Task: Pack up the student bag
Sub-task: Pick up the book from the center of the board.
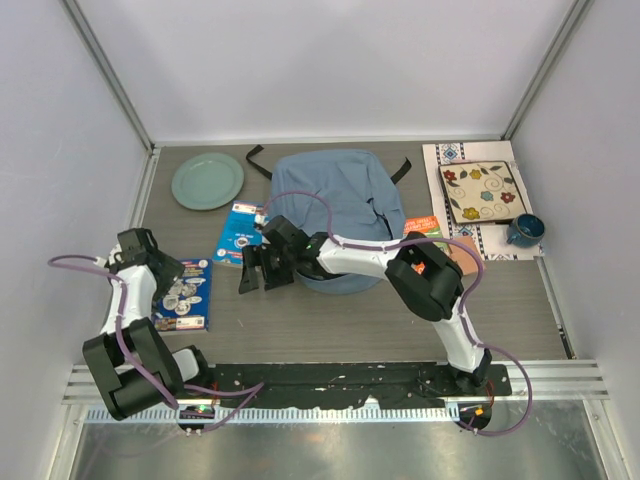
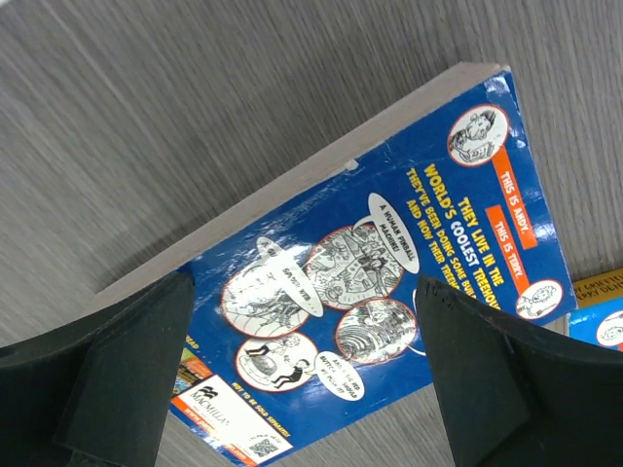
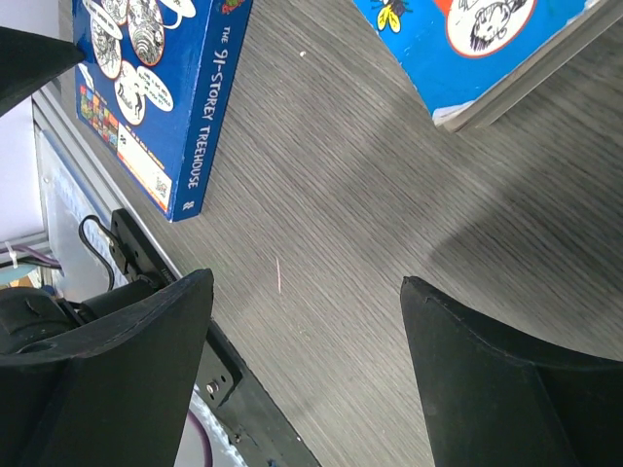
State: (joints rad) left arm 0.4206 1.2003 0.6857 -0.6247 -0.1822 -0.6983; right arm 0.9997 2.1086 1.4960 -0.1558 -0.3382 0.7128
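Note:
The student bag (image 1: 335, 200), soft light-blue fabric with black straps, lies at the back middle of the table. My right gripper (image 1: 260, 278) hovers open just left of its front edge, over bare tabletop; in the right wrist view the right gripper (image 3: 307, 282) has only wood grain between its fingers. My left gripper (image 1: 158, 268) stands open above a blue comic-cover book (image 1: 183, 295). In the left wrist view the left gripper (image 2: 304, 284) straddles that book (image 2: 389, 243) without touching it.
A second blue book (image 1: 240, 233) lies by the bag's left side, also seen as the book (image 3: 477, 39). Books (image 1: 428, 228) sit right of the bag. A green plate (image 1: 207, 180) is back left. A floral tile (image 1: 483, 192) and blue mug (image 1: 524, 230) rest on a mat (image 1: 448, 155).

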